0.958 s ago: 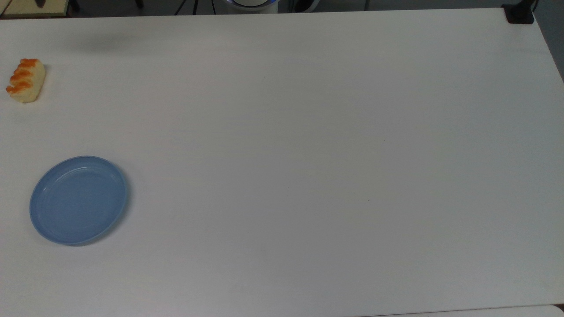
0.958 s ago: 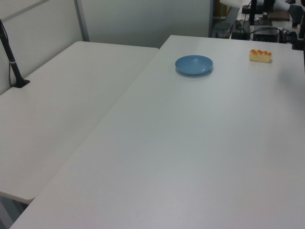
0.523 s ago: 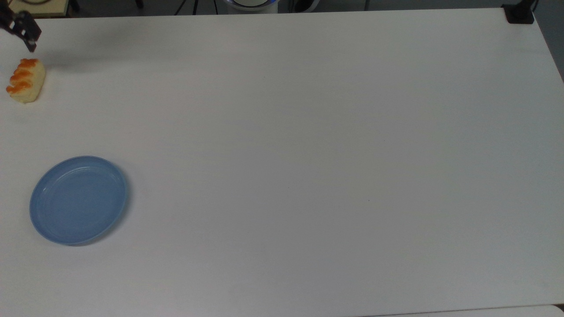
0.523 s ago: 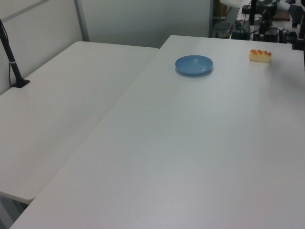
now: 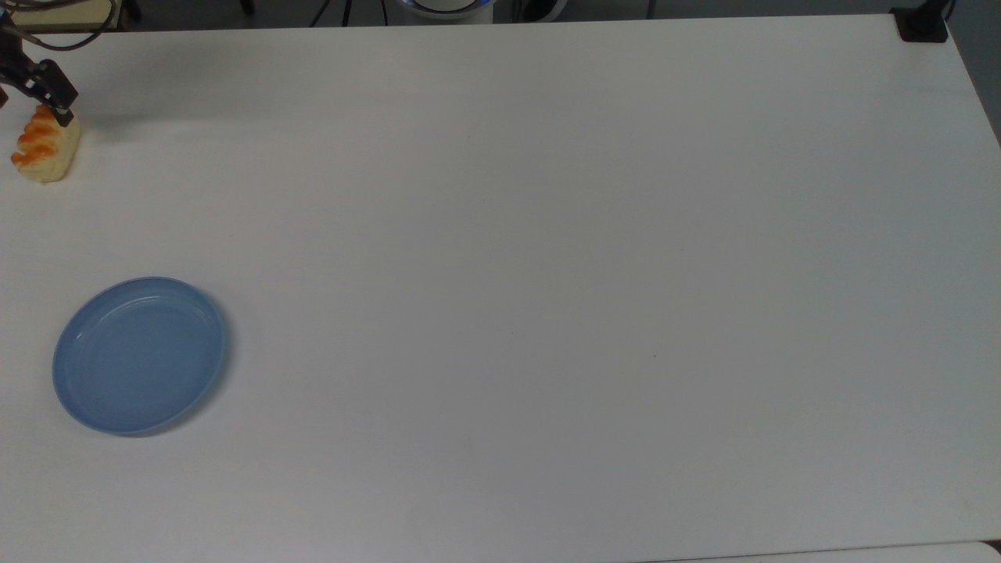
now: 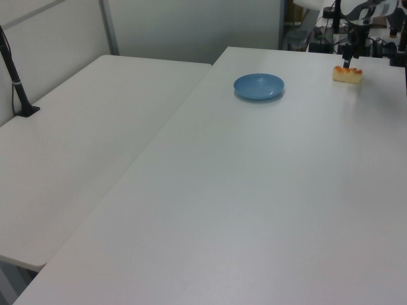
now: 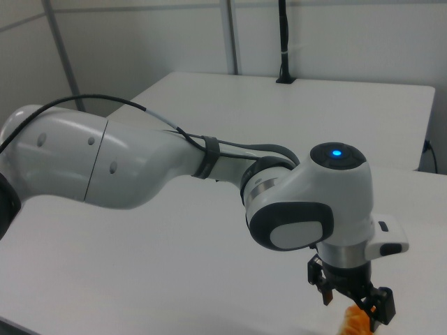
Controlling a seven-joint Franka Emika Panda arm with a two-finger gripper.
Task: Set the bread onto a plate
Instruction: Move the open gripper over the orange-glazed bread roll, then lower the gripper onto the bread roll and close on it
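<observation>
White arm stretched out low, wrist pointing down, end effector (image 7: pixel 353 301) fingers spread apart.

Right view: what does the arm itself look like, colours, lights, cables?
The arm has glossy white rounded shells with dark grey bands at the joints. A round blue light glows on top of the wrist housing. A thin black cable runs along the upper arm and is strapped down near the forearm. The pincer is black, with short dark fingers.
</observation>
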